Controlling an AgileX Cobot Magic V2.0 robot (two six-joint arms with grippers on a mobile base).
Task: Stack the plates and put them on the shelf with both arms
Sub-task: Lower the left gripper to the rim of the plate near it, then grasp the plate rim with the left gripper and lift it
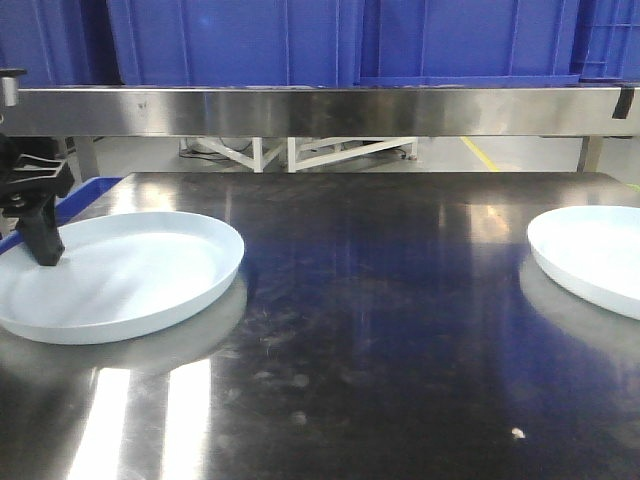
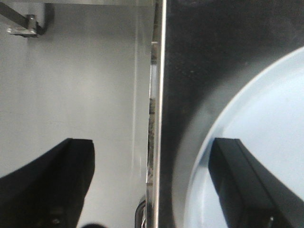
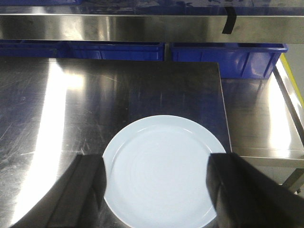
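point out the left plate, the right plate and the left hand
left plate (image 1: 130, 280): front view, on its flat bottom
right plate (image 3: 161, 166): right wrist view, centre of its flat bottom
left hand (image 2: 151, 187): left wrist view, midway between its two fingers

- Left plate (image 1: 130, 280): large, round, shallow, glossy pale bluish white, with a low upturned rim. It lies flat on the table (image 1: 400, 320), close to its left edge.
- Right plate (image 1: 595, 255): the same kind, flat at the table's right side, well apart from the first and partly cut off by the front view.
- Left claw (image 2: 152, 190): black, spread, with one finger over the left plate's rim.
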